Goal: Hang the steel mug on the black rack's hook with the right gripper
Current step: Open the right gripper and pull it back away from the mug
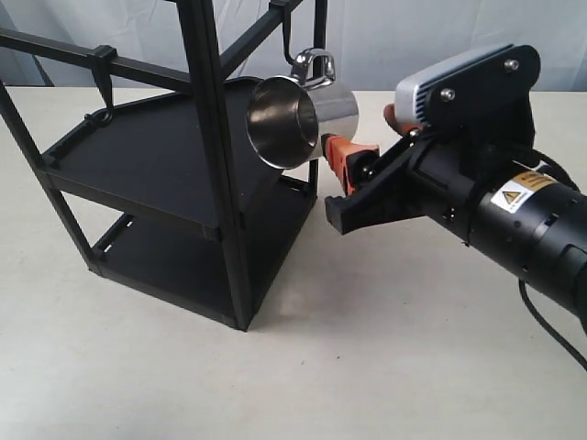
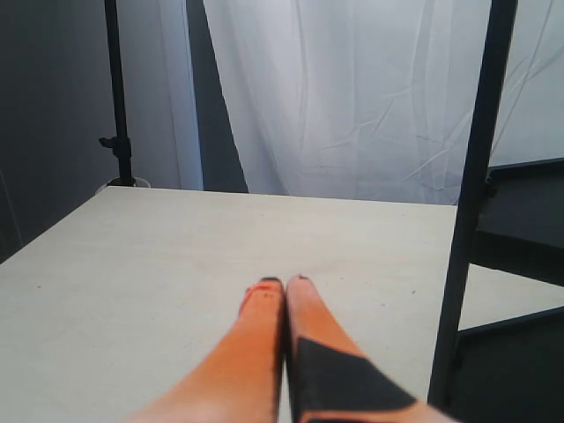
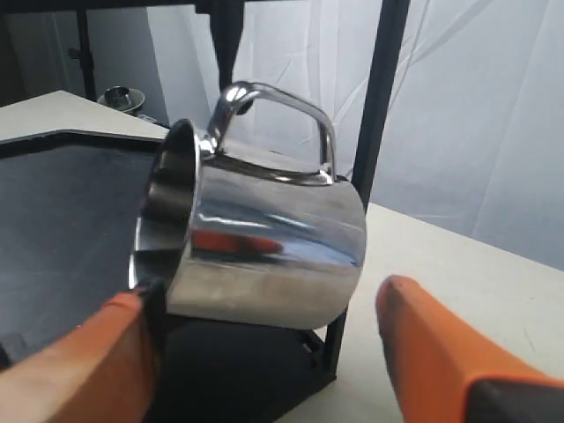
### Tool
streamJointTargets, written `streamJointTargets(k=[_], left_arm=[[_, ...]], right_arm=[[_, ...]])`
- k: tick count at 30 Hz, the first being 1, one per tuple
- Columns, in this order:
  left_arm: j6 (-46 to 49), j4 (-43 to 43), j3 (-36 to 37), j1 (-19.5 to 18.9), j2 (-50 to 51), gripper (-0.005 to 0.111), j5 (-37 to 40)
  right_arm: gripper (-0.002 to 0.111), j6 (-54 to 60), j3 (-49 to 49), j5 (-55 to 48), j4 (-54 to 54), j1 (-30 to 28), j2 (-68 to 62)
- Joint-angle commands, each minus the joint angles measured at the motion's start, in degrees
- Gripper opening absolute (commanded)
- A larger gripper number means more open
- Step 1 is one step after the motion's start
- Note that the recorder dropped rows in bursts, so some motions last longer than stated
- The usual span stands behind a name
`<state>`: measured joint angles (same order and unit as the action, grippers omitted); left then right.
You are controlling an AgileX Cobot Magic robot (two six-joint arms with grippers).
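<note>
So the steel mug (image 1: pixel 298 119) is hanging by its looped handle (image 1: pixel 315 66) on the slim black hook (image 1: pixel 289 37) that drops from the upper crossbar of the black rack (image 1: pixel 174 174), tipped over so its open mouth faces out toward the exterior camera and you can see right down inside it. The right gripper (image 1: pixel 353 165) is just beside the mug, down by its lower edge, with the orange finger pads (image 1: pixel 341 156) very close to the steel; can't tell from the exterior view if they're actually touching. In the right wrist view the jaws are spread wide, one orange finger (image 3: pixel 97 352) under the mug's rim and the other (image 3: pixel 441 352) well off to the side past the base, so the mug isn't pinched between them. The left gripper (image 2: pixel 284 286) sits well above the pale counter (image 2: pixel 176 264) near one of the rack's posts, jaws pressed together with nothing in them.
</note>
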<state>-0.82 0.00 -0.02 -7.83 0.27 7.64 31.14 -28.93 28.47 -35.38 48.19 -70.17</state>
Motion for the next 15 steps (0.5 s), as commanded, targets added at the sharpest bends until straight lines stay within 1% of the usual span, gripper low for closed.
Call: streamJointTargets(k=[1,3,4,6,7,8,12,15], left_arm=[[-0.1,-0.4,0.0,0.5,-0.3,0.001,-0.3],[-0.1,-0.4,0.0,0.5,-0.3,0.001,-0.3],[-0.1,-0.4,0.0,0.5,-0.3,0.001,-0.3],[-0.1,-0.4,0.0,0.5,-0.3,0.001,-0.3],[-0.1,-0.4,0.0,0.5,-0.3,0.001,-0.3],[-0.1,-0.4,0.0,0.5,-0.3,0.001,-0.3],[-0.1,-0.4,0.0,0.5,-0.3,0.001,-0.3],[-0.1,-0.4,0.0,0.5,-0.3,0.001,-0.3]], right_arm=[[0.051,0.2,0.1,-5.8,0.0,-0.1,5.6],[0.037,0.2,0.1,-8.7,0.0,-0.1,8.0],[0.027,0.2,0.1,-10.7,0.3,-0.1,9.9],[0.013,0.4,0.1,-13.1,0.4,-0.1,12.6],[0.002,0.7,0.1,-14.7,1.3,-0.1,14.6],[0.000,0.9,0.1,-15.6,2.3,-0.1,16.1],[0.000,0.9,0.1,-17.9,2.8,-0.1,22.6],[0.000,0.9,0.1,-17.5,2.8,-0.1,25.9]])
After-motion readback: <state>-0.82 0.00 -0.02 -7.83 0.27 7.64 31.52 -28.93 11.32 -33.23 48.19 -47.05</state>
